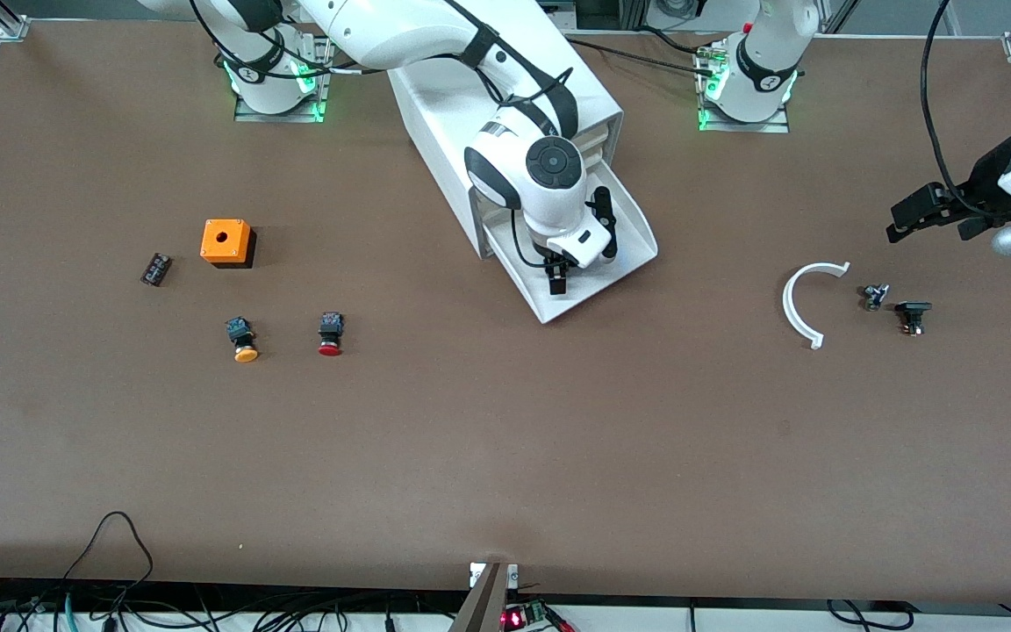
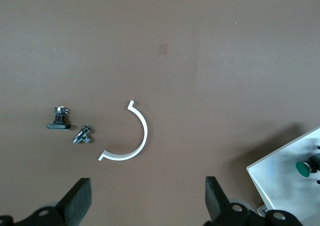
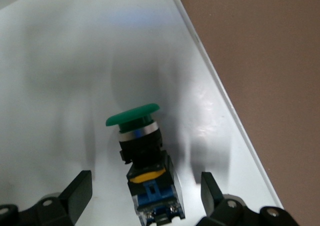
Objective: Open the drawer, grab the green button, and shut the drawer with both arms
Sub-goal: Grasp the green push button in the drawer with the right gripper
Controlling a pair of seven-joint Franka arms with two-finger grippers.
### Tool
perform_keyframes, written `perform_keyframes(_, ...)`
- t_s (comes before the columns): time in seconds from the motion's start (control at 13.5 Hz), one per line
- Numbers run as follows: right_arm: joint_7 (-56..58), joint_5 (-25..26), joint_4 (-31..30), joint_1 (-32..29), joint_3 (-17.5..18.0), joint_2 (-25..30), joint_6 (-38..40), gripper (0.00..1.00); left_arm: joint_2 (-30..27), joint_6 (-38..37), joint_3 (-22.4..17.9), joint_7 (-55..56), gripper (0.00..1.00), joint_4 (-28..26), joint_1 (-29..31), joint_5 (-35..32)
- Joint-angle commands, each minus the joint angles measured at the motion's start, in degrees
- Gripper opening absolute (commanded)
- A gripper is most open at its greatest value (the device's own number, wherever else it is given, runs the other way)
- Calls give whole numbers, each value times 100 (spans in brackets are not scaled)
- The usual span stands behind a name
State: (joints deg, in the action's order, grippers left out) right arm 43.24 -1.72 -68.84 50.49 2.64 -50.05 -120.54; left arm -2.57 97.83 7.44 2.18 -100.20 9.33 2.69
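The lowest drawer [image 1: 637, 233] of the white cabinet [image 1: 435, 114] is pulled out as a wide white tray. My right gripper [image 1: 558, 283] is down inside it, open. In the right wrist view the green-capped button [image 3: 142, 151] lies on its side on the tray floor [image 3: 60, 61], between the open fingers [image 3: 75, 193] of the right gripper [image 3: 145, 196], not gripped. In the front view the button is hidden under that gripper. My left gripper [image 1: 892, 222] waits open and empty over the table toward the left arm's end. The left wrist view shows it [image 2: 147, 206], a drawer corner [image 2: 285, 181] and the button [image 2: 304, 167].
An orange box [image 1: 226, 242], an orange-capped button [image 1: 243, 341], a red-capped button [image 1: 330, 334] and a small black part [image 1: 155, 269] lie toward the right arm's end. A white arc [image 1: 808, 303] and two small parts [image 1: 874, 296] [image 1: 912, 316] lie under the left gripper's area.
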Motion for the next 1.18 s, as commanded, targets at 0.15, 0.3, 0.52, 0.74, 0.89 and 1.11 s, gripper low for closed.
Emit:
perform_keyframes(0.15, 0, 136, 213, 162, -80, -127, -75, 55, -59, -98, -6, 28, 100, 36, -10, 48)
perform_keyframes(0.3, 8, 137, 213, 145, -80, -110, -75, 44, -51, -89, -6, 28, 100, 44, -19, 48)
perform_keyframes(0.52, 44, 145, 230, 101, -124, -84, -57, 31, -51, -89, -6, 28, 100, 36, -19, 48)
perform_keyframes(0.74, 0, 145, 230, 154, -124, -83, -57, 23, 37, -28, -6, 28, 100, 36, -28, 65)
perform_keyframes(0.89, -18, 145, 230, 206, -132, -75, -57, 18, 81, 174, -6, 28, 100, 1, -45, 91)
perform_keyframes(1.11, -805, 145, 222, 233, -185, 301, -5, 17, 116, 236, 3, 28, 100, -8, -54, 92)
